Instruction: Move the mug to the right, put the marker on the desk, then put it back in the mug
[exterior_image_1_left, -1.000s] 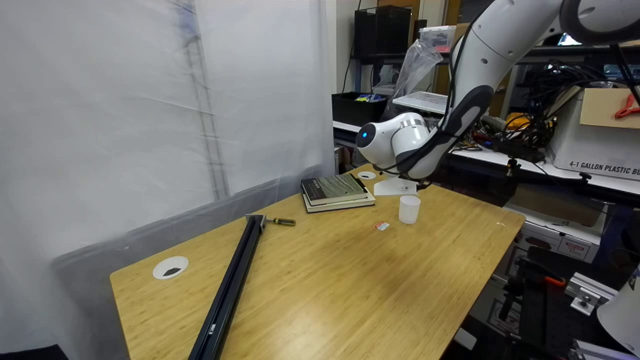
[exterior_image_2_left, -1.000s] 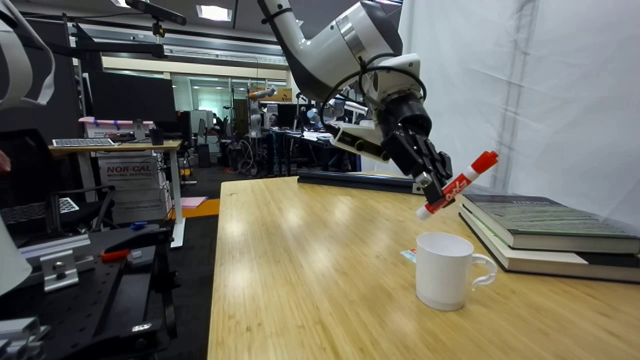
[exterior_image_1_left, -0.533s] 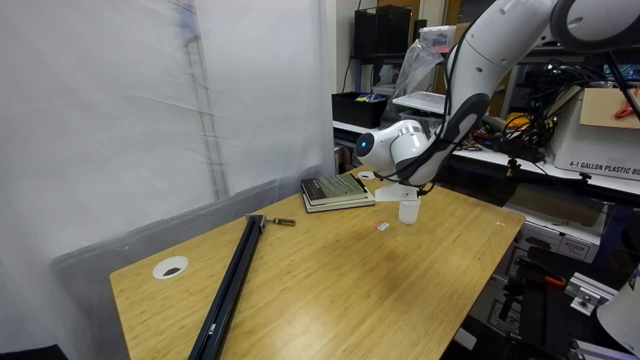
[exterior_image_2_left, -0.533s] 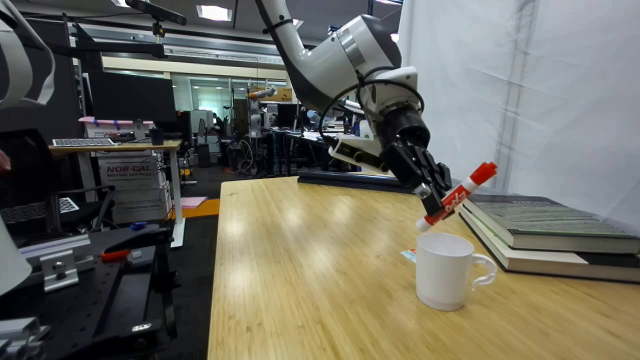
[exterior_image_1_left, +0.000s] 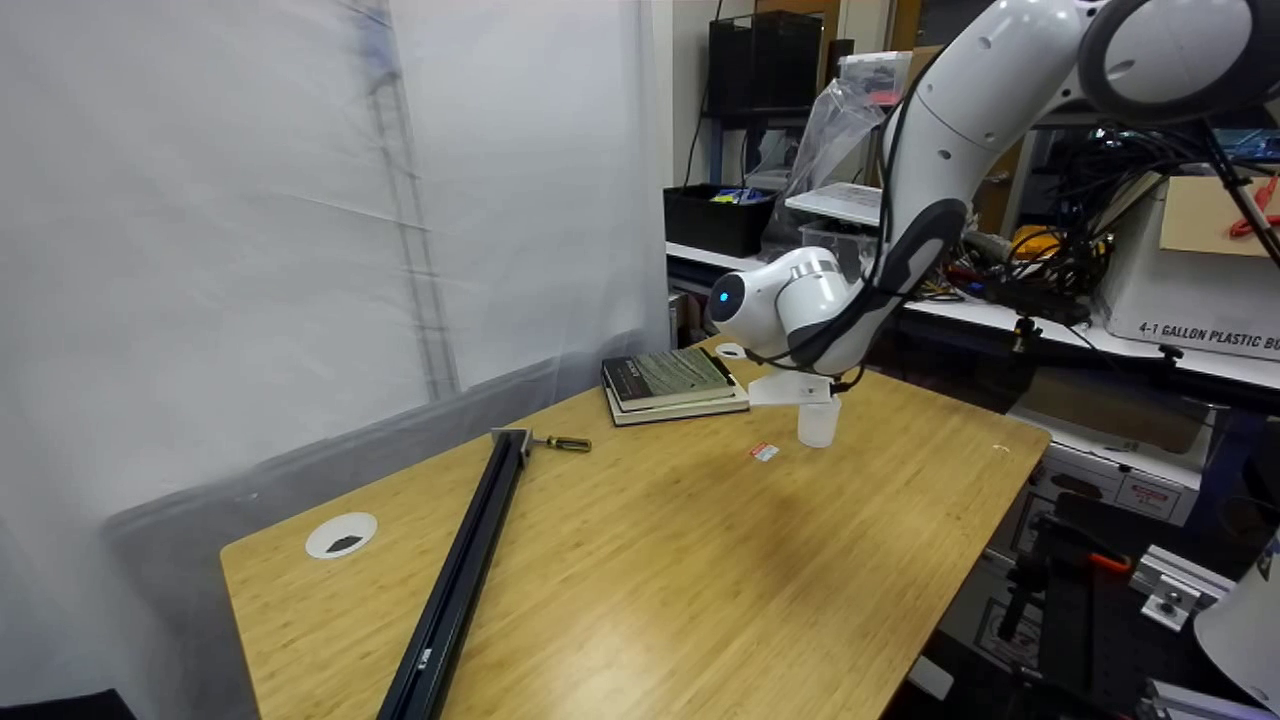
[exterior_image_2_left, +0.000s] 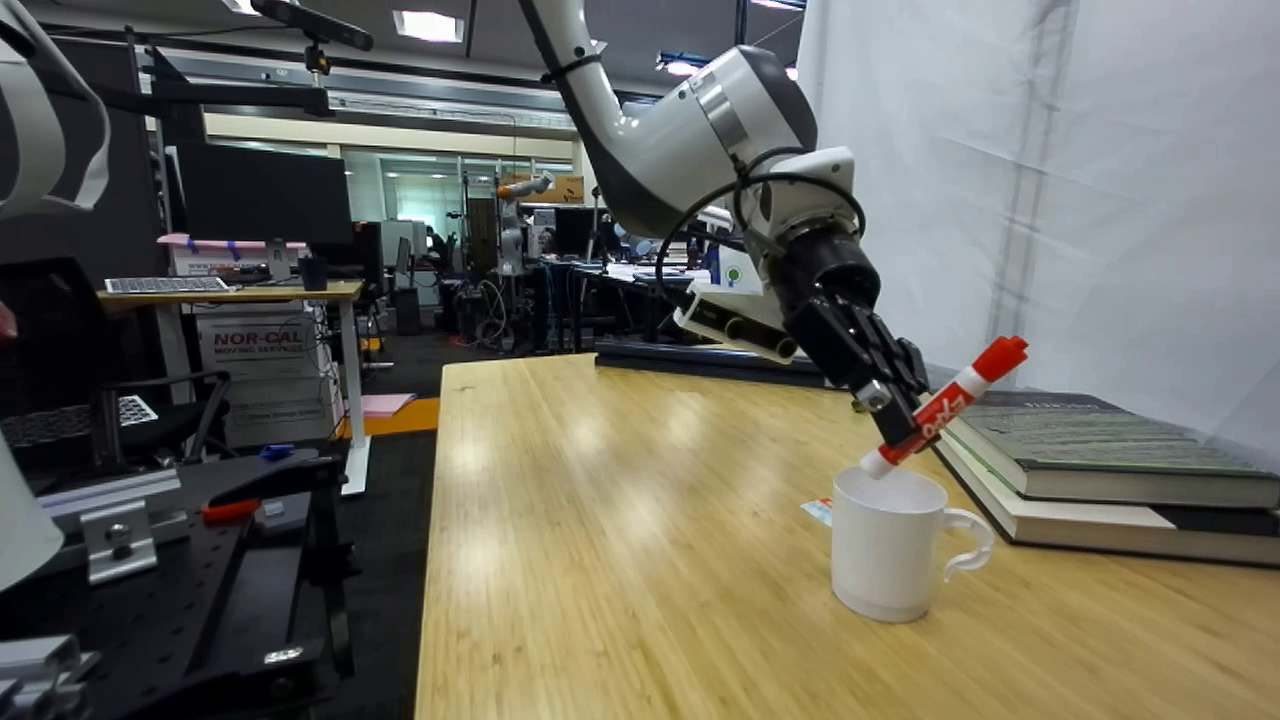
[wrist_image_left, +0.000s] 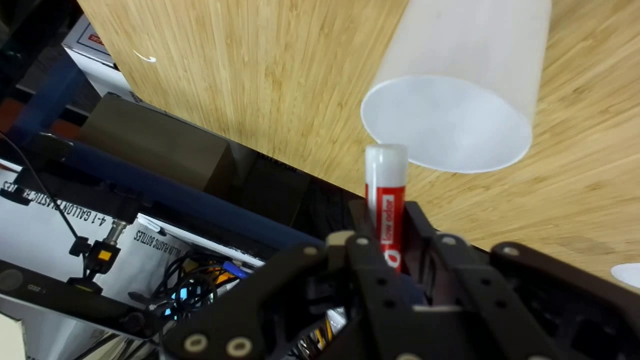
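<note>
Pinching the marker, jaws nearly together, the claw holds its white end by the rim of the mug, toward a short edge of the surface. Mug-shift and lay-down are presumably done; insertion and release remain.

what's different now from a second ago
The gripper, closed on the marker, has moved down toward the mug and, in an exterior view, slightly right; the marker's white end now shows at the mug's rim there. Nothing was newly grasped or let go. The mug and the books stayed put.
</note>
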